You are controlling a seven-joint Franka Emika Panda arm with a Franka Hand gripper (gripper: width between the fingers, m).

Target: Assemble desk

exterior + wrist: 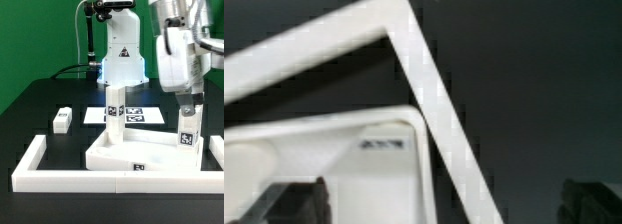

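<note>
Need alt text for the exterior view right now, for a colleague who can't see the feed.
A white robot gripper reaches down onto an upright leg at the right end of a flat white tabletop. A second leg stands upright at the tabletop's back left corner, and a third leg lies loose on the black table at left. A low white border wall frames the front.

White tabletop (125, 153) and legs (115, 110) with black-and-white tags; white border wall (30, 166); black table (40, 105).
</note>
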